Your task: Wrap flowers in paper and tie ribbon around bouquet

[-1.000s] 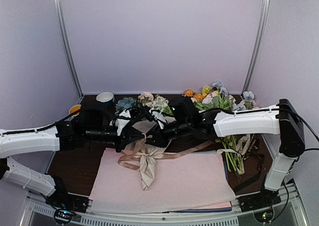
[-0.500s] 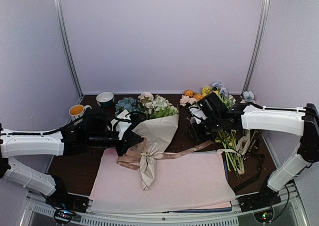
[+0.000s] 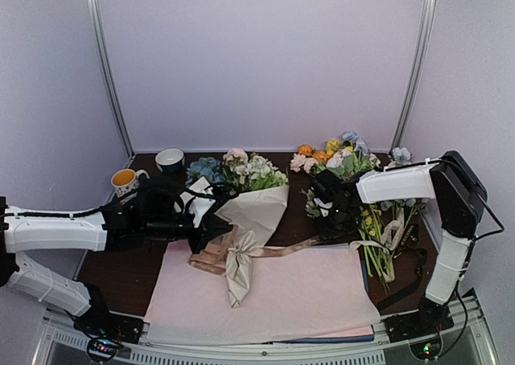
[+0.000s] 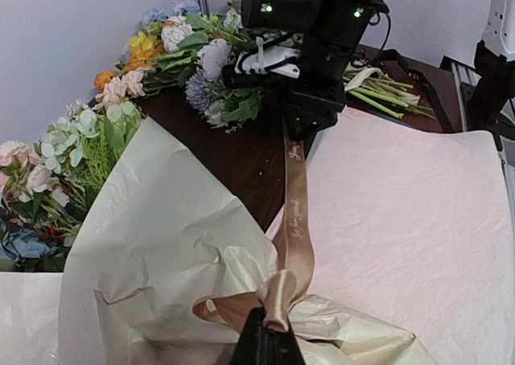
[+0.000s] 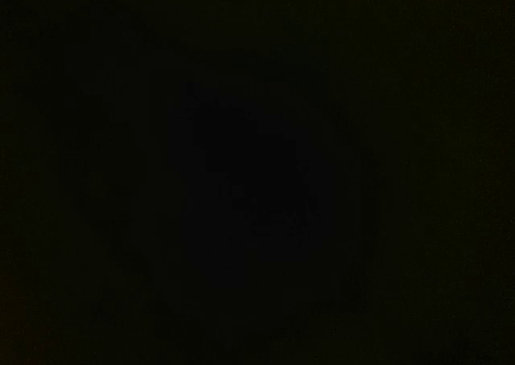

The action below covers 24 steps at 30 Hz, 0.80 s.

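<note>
The bouquet [image 3: 256, 207] lies on pink sheets as a cone of beige paper [image 4: 161, 220]. The flowers [image 3: 241, 169], white, pink and blue, fill its wide far end. The tan ribbon [image 4: 295, 212] is tied round its narrow waist, and one tail runs right across the table. My left gripper [image 4: 267, 333] is shut on a loop of the ribbon at the knot. My right gripper [image 3: 331, 223] points down at the far end of that tail [image 3: 310, 243]. How its jaws stand is unclear. The right wrist view is black.
A loose bunch with orange and yellow blooms [image 3: 344, 157] lies at the back right, its stems [image 3: 376, 252] toward the near edge. A mug [image 3: 125, 178] and a bowl [image 3: 170, 157] stand at the back left. Pink sheets [image 3: 306, 294] cover the front. A dark strap [image 3: 409, 278] lies at the right.
My right gripper has left the bouquet's waist, moved right and come down at the ribbon tail's end. My left gripper stays shut on the ribbon loop.
</note>
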Each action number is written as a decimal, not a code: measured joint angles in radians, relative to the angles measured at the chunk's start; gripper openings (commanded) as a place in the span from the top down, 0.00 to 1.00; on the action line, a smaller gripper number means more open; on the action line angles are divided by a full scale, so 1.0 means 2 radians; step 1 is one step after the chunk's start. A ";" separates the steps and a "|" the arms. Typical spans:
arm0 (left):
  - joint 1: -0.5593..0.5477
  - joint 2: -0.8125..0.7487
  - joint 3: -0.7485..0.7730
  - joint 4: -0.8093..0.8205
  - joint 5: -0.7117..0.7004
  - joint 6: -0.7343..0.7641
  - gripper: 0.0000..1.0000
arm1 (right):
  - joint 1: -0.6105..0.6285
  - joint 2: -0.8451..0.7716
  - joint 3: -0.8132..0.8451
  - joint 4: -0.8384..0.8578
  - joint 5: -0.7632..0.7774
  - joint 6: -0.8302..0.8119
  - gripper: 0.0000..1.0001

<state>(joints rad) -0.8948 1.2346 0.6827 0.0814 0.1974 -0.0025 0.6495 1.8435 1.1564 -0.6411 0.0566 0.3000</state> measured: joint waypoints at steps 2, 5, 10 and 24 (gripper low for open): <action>0.000 0.000 0.000 0.000 0.000 0.000 1.00 | 0.000 0.005 0.009 -0.002 -0.003 0.005 0.37; 0.000 0.000 0.000 0.000 -0.001 0.000 1.00 | 0.000 0.011 0.015 -0.002 -0.015 0.011 0.35; 0.000 0.002 0.000 0.000 -0.002 0.000 1.00 | 0.002 0.017 0.019 0.007 -0.051 0.019 0.32; 0.000 0.014 0.000 -0.004 -0.003 0.005 1.00 | 0.043 0.074 0.097 -0.003 -0.056 0.020 0.65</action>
<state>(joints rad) -0.8948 1.2625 0.6819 0.0742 0.1921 0.0071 0.7357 1.9915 1.3510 -0.6468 -0.0547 0.3401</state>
